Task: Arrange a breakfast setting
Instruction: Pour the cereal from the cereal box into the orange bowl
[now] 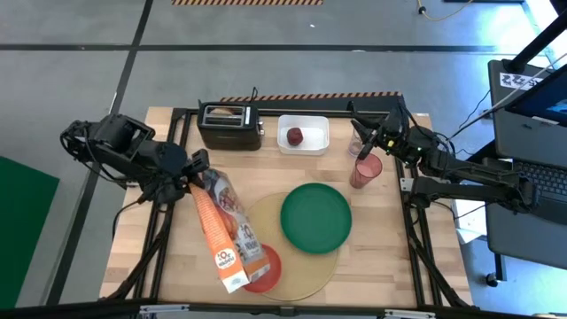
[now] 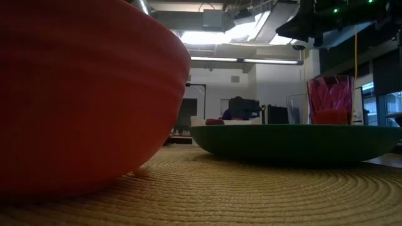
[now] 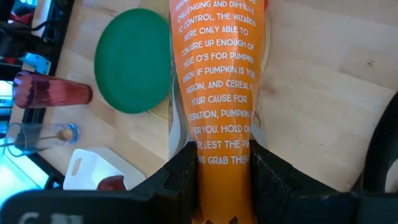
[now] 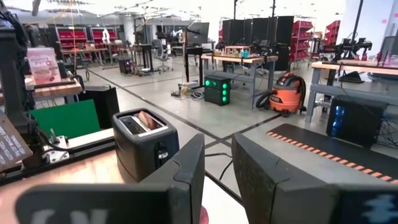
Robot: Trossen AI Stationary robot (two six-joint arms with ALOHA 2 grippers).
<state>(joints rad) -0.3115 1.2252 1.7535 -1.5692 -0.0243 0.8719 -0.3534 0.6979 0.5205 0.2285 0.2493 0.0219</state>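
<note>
Left gripper [image 1: 197,168]: mine, at the left-middle of the high view, clamped on the end of the orange cereal box [image 1: 217,232]; the left wrist view shows my two dark fingers [image 3: 180,180] pressed against the box's broad faces.
Cereal box: held tilted, running from my left gripper down to the lower middle of the high view, its far end over the red bowl [image 1: 263,269].
Red bowl: on the lower left edge of the tan mat [image 1: 306,275]; it fills the left of the low view.
Green plate [image 1: 315,217]: on the upper right part of the mat, in the centre of the high view, apart from the bowl.
Pink cup [image 1: 364,170]: upright on the bare wood just right of the plate, off the mat.
Apple [image 1: 294,136]: in the white tray [image 1: 317,146] at the upper middle of the high view.
Toaster [image 1: 230,126]: black, just left of the tray.
Right gripper [image 1: 372,142]: mine, at the upper right of the high view, above the pink cup; the right wrist view shows a narrow gap between my fingers and nothing held.
</note>
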